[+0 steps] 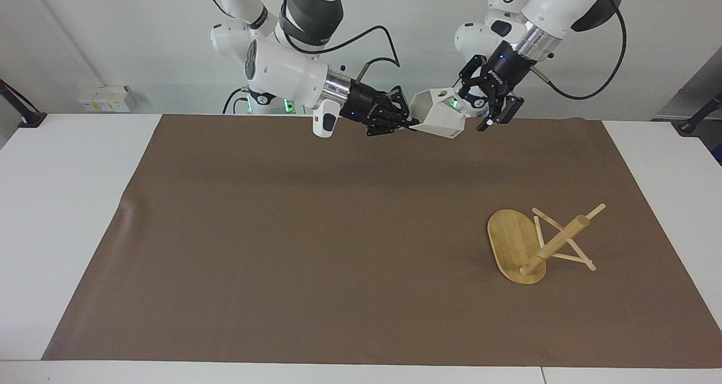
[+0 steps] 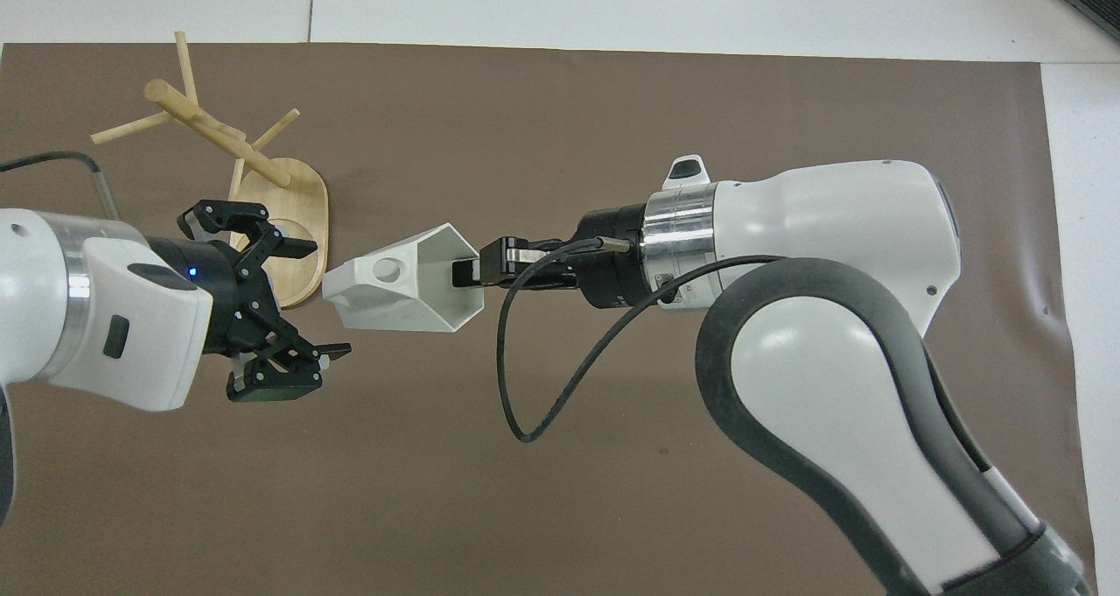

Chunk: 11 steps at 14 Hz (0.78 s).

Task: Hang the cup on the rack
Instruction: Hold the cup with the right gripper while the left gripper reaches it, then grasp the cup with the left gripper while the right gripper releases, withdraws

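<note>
A lab: bare white walls; brown mat (image 1: 316, 232) on white table (image 1: 67, 203).

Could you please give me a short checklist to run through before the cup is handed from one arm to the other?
1. Right end effector grips the faceted white cup by its rim: ok.
2. Left end effector open beside the cup: ok.
3. Cup's pierced handle faces the left end effector: ok.
4. Left fingers touching the cup: cannot tell.
5. Light bamboo rack upright: ok, it stands on the brown mat.
</note>
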Each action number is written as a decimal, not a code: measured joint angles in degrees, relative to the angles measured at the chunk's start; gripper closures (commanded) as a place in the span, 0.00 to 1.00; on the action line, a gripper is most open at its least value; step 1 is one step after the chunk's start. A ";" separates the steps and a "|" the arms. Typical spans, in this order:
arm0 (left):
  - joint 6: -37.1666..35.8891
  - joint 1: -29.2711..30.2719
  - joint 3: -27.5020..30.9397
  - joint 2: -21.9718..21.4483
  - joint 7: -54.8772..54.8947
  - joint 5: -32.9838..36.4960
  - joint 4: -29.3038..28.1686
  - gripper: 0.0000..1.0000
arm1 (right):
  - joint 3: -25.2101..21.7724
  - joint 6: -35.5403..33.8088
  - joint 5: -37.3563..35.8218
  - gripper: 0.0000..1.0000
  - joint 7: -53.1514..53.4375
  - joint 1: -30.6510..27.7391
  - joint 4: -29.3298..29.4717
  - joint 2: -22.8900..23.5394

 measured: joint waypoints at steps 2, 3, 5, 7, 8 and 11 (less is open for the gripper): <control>2.72 -0.01 0.02 -0.71 2.04 -1.96 -2.47 0.00 | 0.00 0.00 0.00 1.00 -0.01 0.00 0.00 0.00; 3.98 -0.01 0.02 -0.90 3.21 -3.06 -3.45 0.00 | 0.00 0.00 0.00 1.00 -0.02 0.00 0.00 0.00; 6.20 -0.01 0.05 -0.99 5.15 -4.74 -4.94 0.00 | 0.00 0.00 0.00 1.00 -0.02 0.00 0.00 0.00; 7.71 -0.01 0.07 -0.99 6.71 -6.15 -5.66 0.00 | 0.00 0.00 -0.02 1.00 -0.03 -0.01 0.00 0.00; 8.33 -0.01 0.09 -0.99 7.48 -7.22 -5.91 0.00 | 0.00 0.00 -0.07 1.00 -0.04 -0.01 0.00 0.00; 9.87 -0.17 0.10 -0.99 8.42 -8.96 -6.69 0.00 | -0.03 0.05 -0.39 1.00 -0.05 -0.08 0.00 0.00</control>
